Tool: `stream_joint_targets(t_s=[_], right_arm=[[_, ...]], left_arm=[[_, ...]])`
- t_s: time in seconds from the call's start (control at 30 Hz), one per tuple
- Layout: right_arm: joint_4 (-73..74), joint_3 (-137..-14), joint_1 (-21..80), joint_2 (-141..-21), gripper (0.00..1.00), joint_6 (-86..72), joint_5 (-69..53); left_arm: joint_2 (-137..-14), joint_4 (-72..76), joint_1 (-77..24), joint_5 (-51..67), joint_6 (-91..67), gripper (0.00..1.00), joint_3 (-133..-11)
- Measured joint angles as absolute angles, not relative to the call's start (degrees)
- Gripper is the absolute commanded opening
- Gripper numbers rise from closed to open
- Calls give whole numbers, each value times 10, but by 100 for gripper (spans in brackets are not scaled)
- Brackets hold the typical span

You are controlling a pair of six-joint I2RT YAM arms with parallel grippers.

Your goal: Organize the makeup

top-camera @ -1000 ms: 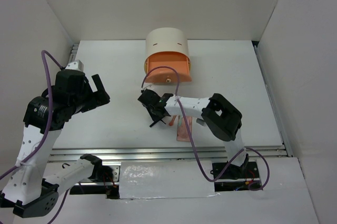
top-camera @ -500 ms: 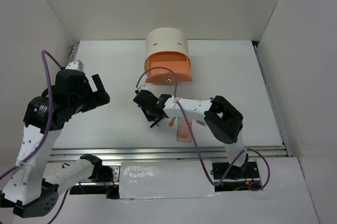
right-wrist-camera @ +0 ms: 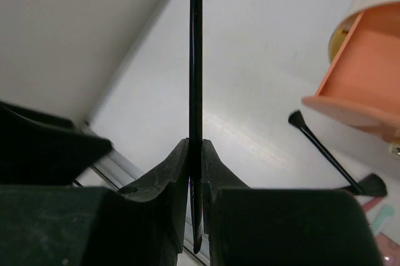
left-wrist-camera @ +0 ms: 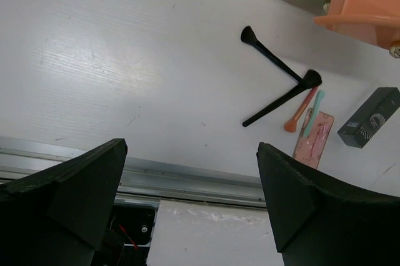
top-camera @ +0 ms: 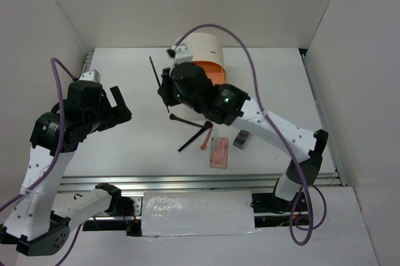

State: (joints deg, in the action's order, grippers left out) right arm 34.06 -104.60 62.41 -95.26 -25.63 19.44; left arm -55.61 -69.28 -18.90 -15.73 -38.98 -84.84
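So right now the right pincer (right-wrist-camera: pixel 195 153) is clamped narrow on one of the thin black brushes (right-wrist-camera: pixel 195 60). The brush sits dead centre between the two fingers and runs straight out past the tips, with only a short stub poking out the back. I can't tell which end has the bristles. From above, it's held up off the table (top-camera: pixel 125 147), just left of the cream drum box (top-camera: pixel 199 47) and its pulled-out orange drawer (top-camera: pixel 212 72).

What worries me:
- The grip is way down one end of a long skinny handle, so any bump could make it swivel or slide out of the fingers.
- That long free end could catch the drawer rim or the box wall on the way in. It could shove the box or lever the brush loose.
- If I let go too high, it'll probably bounce off the drawer lip onto the table.

The left pincer (left-wrist-camera: pixel 190 147) is spread wide with nothing in it, hanging over the left side well away from everything.

The rest is on the table in front of the box. Two more black brushes (left-wrist-camera: pixel 275 60) lie with their ends meeting in a V. The orange-pink stick (left-wrist-camera: pixel 300 111) and teal stick (left-wrist-camera: pixel 312 111) lie side by side, just above the pink palette (left-wrist-camera: pixel 314 141). The dark grey case (left-wrist-camera: pixel 369 118) is near them on the right.
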Motion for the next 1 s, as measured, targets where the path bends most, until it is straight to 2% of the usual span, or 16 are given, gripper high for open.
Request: stream_joint_targets(t_s=[0.1,0.17,0.37,0.6,0.8,1.0], right_arm=[[371,-1138,597,-947,1,-308,217],[383,-1156,562,-935,0,-355,219],[397,-1051,452,-870,0,-517,223],[416,-1010,443,-869,0,-696,277],[468,-1080,440,-943,0,-813,316],[526,-1148,434,-1055,0,-863,322]], left_arm=[[-558,-686,-189,-156,-391,99,-848],[-559,-683,-189,-152,-392,99,-848],[-557,-675,-189,-146,-392,100,-847],[-548,-667,-189,-133,-393,99,-825],[-545,-663,-189,-129,-394,99,-825],[-536,-665,-189,-127,-393,99,-825]])
